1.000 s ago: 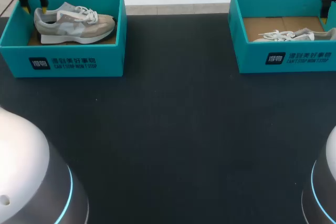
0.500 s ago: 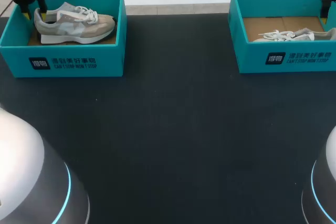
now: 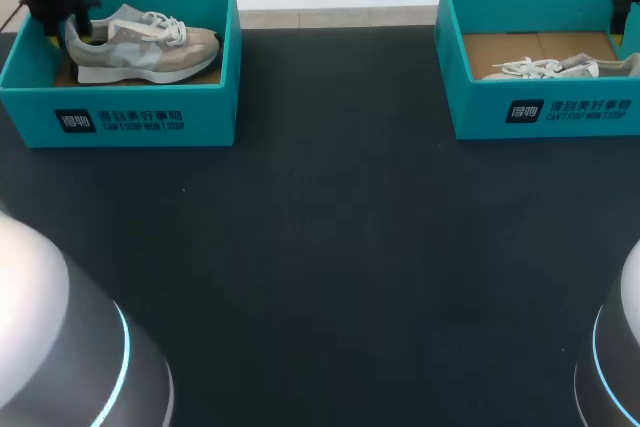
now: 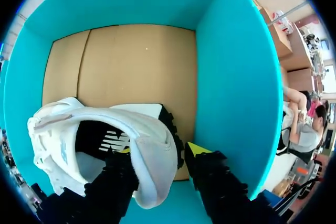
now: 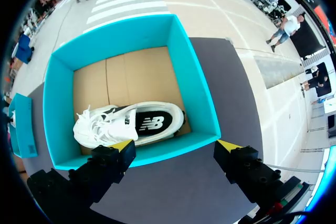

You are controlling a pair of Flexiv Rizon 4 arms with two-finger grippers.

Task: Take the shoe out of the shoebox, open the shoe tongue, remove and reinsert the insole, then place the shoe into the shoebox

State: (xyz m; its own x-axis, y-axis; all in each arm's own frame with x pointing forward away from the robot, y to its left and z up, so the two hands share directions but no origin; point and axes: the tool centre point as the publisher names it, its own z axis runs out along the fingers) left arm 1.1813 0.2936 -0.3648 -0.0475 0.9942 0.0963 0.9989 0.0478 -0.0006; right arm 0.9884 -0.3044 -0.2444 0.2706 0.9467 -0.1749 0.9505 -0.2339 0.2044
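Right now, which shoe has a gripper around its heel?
The shoe in the left box: the left gripper straddles its heel, open. The right gripper hangs clear of the other shoe.

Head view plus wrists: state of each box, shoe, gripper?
Left box: lidless, shoe inside.
Left shoe: upright, laced, in its box.
Right box: lidless, shoe inside.
Right shoe: upright, laced.
Left gripper: open, jaws astride the left shoe's heel.
Right gripper: open, empty, above its box's near wall.
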